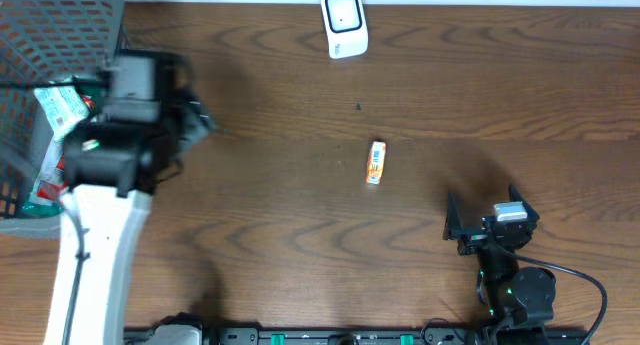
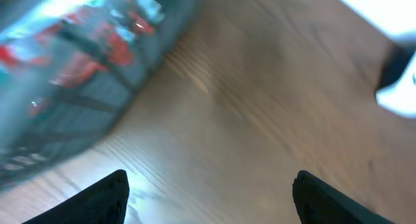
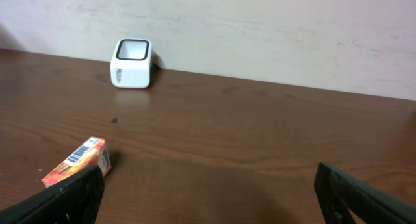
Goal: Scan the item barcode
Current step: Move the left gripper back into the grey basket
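Grey mesh basket (image 1: 60,10) stands at the far left corner of the table (image 1: 280,255). It holds several packets (image 1: 60,107) with red and green print; the count is unclear. Left claw (image 2: 208,191) hangs just beside the basket over bare wood, its 2 fingers spread wide with only table showing between them. Small orange box (image 3: 77,162) lies flat mid-table, well apart from both arms. White scanner (image 3: 133,63) stands at the far edge. Right claw (image 3: 208,191) hovers near the front edge, spread wide and gripping no item. Open wood lies between it and the box.
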Motion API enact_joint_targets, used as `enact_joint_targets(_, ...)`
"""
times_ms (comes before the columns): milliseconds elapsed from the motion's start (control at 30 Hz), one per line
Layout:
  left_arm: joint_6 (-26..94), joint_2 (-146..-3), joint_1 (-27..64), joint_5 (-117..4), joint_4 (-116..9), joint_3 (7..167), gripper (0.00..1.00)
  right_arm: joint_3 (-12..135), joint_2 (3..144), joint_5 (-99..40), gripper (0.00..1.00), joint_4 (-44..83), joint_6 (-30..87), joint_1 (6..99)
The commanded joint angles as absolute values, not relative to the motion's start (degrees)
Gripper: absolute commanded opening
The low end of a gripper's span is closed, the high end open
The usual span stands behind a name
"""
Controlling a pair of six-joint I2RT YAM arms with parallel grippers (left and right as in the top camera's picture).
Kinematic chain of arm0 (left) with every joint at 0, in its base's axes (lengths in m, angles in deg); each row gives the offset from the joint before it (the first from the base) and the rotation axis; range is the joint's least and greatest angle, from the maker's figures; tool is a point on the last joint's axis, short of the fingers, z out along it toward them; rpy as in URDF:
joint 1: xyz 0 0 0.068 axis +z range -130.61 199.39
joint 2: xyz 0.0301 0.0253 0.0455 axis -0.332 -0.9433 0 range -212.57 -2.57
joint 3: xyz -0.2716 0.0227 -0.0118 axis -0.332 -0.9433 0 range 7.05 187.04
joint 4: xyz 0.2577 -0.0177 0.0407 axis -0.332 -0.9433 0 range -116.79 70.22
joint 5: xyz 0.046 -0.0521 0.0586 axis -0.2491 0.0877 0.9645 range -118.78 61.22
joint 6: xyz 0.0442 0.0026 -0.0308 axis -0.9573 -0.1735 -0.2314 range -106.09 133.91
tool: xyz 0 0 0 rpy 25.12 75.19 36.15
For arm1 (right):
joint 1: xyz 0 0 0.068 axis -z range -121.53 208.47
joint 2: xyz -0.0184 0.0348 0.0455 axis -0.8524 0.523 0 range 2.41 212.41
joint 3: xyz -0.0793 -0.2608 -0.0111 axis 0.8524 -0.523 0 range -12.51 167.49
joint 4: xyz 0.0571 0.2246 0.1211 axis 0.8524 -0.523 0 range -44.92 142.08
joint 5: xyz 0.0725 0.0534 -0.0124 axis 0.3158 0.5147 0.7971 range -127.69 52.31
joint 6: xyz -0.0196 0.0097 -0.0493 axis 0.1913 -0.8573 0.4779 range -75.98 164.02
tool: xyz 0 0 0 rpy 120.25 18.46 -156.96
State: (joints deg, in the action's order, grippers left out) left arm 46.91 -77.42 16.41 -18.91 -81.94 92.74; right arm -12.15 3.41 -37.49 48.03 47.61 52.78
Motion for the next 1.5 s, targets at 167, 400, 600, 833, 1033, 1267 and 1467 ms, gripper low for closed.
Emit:
enact_joint_targets(167, 46.51, -75.25, 32.01, -17.78, -79.38, 94.4, 0.81, -12.2, 3.17, -37.81, 0.99, 47.81, 47.92, 52.86)
enact_joint_targets(400, 46.56, -76.61, 41.61, -17.75, -75.75, 94.4, 0.81, -12.2, 3.17, -37.84, 0.99, 47.81, 47.92, 52.86)
enact_joint_targets(600, 46.6, -81.48, 48.62, -17.78, -75.79, 94.27, 0.82, -12.2, 3.17, -37.81, 0.99, 47.81, 47.92, 52.86)
enact_joint_targets(833, 46.6, -91.12, 53.39, -17.8, -75.86, 94.22, 0.86, -12.2, 3.17, -37.84, 0.99, 47.81, 47.92, 52.86)
enact_joint_targets(1033, 46.75, -98.47, 56.05, -19.2, -76.45, 94.16, 0.93, -12.2, 3.17, -37.81, 0.99, 47.81, 47.92, 52.86)
enact_joint_targets(1267, 43.91, -105.81, 58.55, -22.78, -76.45, 94.16, 0.96, -12.2, 3.17, -37.84, 0.99, 47.81, 47.92, 52.86)
enact_joint_targets(1467, 43.89, -109.59, 58.7, -22.8, -75.33, 94.16, 0.97, -12.2, 3.17, -37.81, 0.99, 47.81, 47.92, 52.86)
